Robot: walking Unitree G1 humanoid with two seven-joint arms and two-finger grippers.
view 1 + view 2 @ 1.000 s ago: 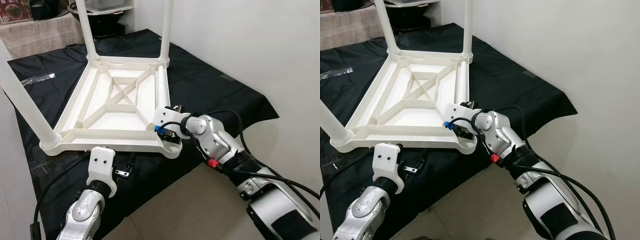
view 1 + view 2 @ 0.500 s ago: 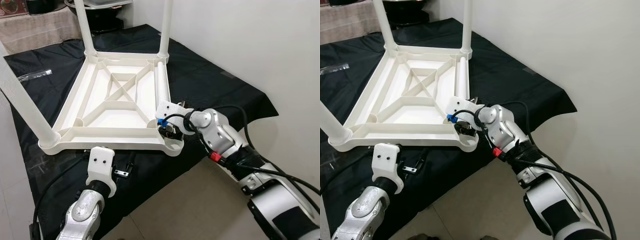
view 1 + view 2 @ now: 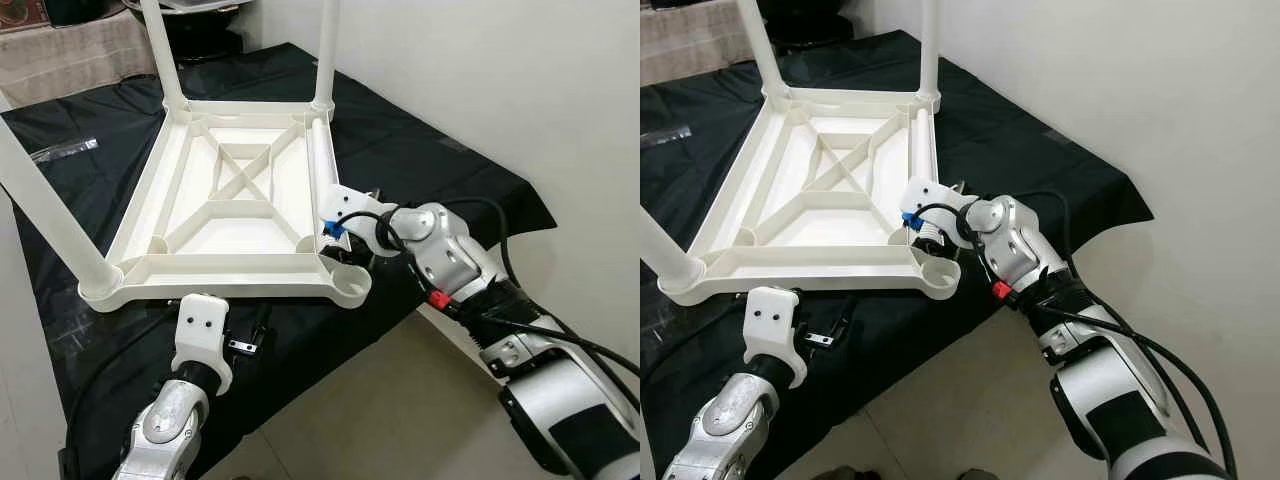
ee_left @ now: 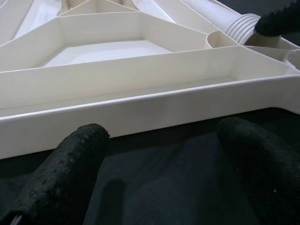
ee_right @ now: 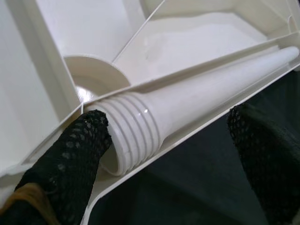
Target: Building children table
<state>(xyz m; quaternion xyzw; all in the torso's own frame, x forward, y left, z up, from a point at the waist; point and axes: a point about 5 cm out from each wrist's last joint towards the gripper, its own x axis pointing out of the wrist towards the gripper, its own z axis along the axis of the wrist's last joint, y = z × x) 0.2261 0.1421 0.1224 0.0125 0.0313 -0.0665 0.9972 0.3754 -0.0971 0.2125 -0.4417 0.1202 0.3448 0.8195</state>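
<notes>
Centre frame, on the black cloth (image 3: 420,165): upturned white table (image 3: 235,205), three legs fitted. Loose leg (image 5: 197,101) lies along its right rim — right gripper (image 5: 164,140) spread wide about the threaded end, gripping nothing. Left gripper (image 4: 159,159), lower left, open beside the near rim.

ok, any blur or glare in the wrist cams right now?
Left wrist view: table frame sharp, near claw fingers soft and dark. Right wrist view: small glare spot on the loose leg threads, fingers slightly blurred. Eye views crisp.
</notes>
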